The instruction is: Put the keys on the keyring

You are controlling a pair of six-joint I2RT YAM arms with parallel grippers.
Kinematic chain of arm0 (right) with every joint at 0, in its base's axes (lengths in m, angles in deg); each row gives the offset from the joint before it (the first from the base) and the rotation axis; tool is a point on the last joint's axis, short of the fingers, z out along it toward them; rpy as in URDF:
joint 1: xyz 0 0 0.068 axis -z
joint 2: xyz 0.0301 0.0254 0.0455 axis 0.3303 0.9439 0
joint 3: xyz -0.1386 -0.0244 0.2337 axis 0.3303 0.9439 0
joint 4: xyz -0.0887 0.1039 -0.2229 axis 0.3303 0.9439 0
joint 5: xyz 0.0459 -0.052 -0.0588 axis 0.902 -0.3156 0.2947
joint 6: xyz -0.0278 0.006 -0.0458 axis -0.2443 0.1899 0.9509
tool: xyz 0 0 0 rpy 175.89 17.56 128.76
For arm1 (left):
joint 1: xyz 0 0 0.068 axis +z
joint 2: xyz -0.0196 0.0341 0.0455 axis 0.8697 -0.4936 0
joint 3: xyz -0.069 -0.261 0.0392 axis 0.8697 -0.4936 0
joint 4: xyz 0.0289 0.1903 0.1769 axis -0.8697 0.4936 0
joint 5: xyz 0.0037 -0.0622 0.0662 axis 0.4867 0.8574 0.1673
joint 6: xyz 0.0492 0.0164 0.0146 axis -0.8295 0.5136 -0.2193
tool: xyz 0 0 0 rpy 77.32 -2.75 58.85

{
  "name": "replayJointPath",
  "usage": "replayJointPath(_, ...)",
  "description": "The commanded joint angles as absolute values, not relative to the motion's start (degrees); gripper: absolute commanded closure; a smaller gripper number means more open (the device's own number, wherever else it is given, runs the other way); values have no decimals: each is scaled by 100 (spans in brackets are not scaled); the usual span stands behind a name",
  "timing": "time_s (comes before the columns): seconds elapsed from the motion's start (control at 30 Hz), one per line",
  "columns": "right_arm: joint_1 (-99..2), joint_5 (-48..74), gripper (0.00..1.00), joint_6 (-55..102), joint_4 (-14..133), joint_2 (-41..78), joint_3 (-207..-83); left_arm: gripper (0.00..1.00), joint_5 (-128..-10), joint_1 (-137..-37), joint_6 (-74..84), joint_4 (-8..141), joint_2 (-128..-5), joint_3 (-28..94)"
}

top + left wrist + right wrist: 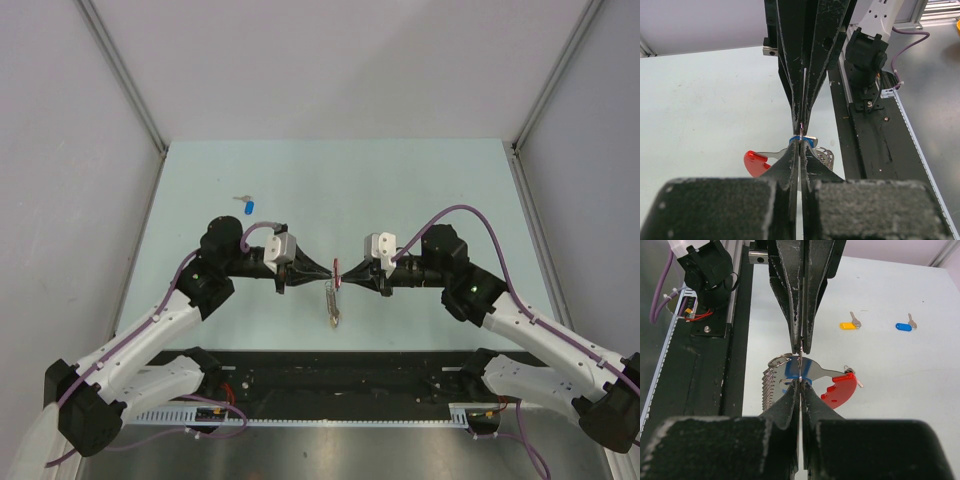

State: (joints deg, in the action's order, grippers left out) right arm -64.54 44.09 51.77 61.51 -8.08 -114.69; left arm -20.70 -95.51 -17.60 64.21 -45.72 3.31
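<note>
The keyring, a curved silver plate with a red plastic arc [840, 390], hangs between both grippers above the table's middle [338, 268]; its red arc also shows in the left wrist view [755, 162]. My left gripper [800, 146] and right gripper [800, 382] meet tip to tip, both shut on the ring's thin metal. A blue key head [801, 139] sits right at the pinch; I cannot tell which fingers hold it. A silver wire coil hangs from the ring [332, 305]. A loose yellow key [847, 325] and a loose blue key [903, 326] lie on the table.
The loose blue key lies at the far left of the pale green table [248, 206], behind the left arm. A black base rail [340, 375] runs along the near edge. Grey walls close in the sides and back.
</note>
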Motion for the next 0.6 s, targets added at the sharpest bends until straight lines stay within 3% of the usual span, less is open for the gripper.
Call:
replayJointPath(0.0, -6508, 4521, 100, 5244, 5986, -878, -11516, 99, -2064, -9522, -1717, 6209, -4542, 436)
replayJointPath(0.57, -6595, 4328, 100, 5262, 5987, -948, -11516, 99, -2055, -9514, -1681, 6296, -4621, 497)
